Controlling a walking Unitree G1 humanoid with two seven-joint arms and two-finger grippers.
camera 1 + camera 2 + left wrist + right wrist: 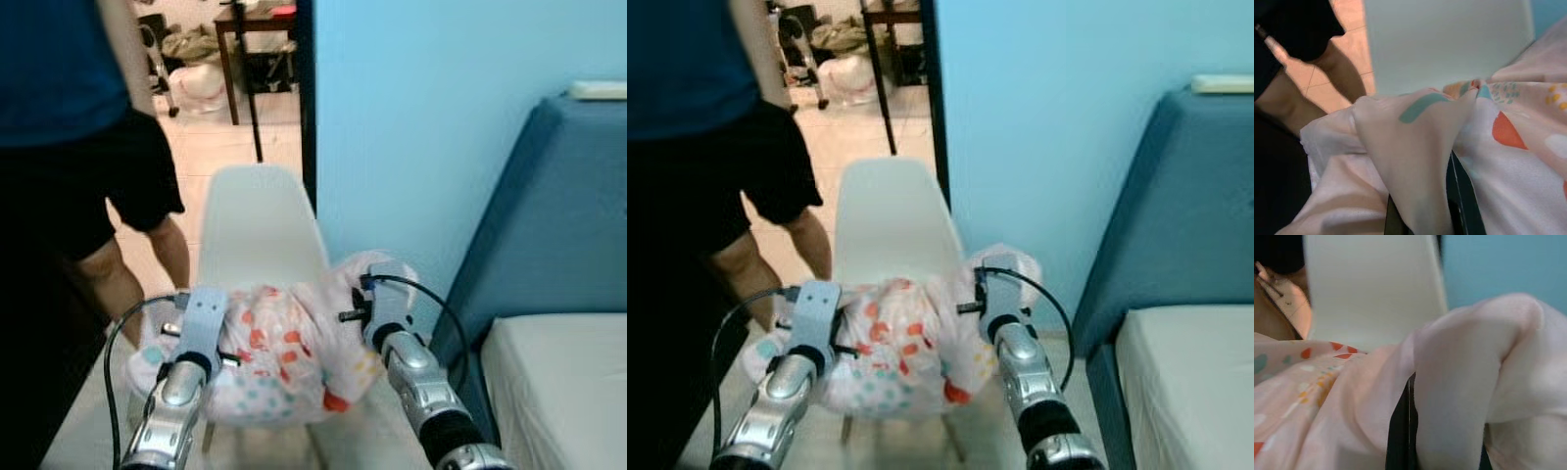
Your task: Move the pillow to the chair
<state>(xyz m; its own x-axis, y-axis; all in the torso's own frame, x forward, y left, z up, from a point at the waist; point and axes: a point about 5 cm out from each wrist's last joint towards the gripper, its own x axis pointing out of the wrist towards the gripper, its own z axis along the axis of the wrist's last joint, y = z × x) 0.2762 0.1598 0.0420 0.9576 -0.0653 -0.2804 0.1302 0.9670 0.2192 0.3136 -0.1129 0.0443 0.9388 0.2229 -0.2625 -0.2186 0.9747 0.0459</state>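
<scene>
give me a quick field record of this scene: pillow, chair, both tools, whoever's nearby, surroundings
pillow: pale cover with orange and teal spots, held up between both arms in front of the chair
chair: white, facing the robot, against the blue wall
left tool: shut on pillow cloth
right tool: shut on pillow cloth
person: stands left of the chair, dark shorts, blue top
bed: on the right, blue headboard

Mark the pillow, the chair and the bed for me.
pillow [279, 357], left eye view, on its patterned front between the arms.
chair [257, 225], left eye view, on the white backrest.
bed [563, 382], left eye view, on the pale mattress top.
</scene>
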